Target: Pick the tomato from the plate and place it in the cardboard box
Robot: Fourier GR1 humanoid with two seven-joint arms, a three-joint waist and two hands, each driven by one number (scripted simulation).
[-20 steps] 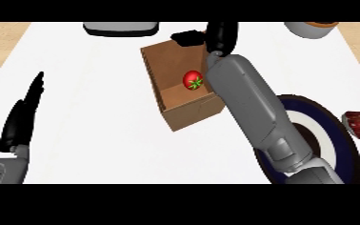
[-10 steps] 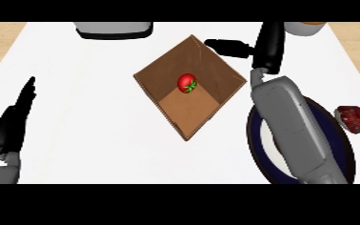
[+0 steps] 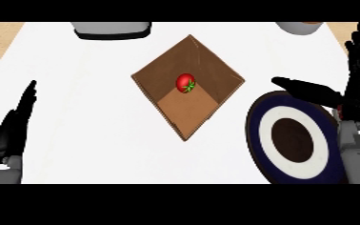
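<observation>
Tomato (image 3: pixel 185 83) in our cardboard box (image 3: pixel 211 106), green stem toward us, our right hand (image 3: pixel 316 93) spread above plate (image 3: pixel 262 124), left hand (image 3: pixel 17 125) straight-fingered.

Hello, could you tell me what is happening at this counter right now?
The tomato lies inside the cardboard box, and nothing is holding it. The plate to the box's right has no tomato on it. The right hand is open at the plate's upper edge, apart from the box. The left hand rests open at the view's left edge, fingers up. So the placing looks done, judging by how things lie.
</observation>
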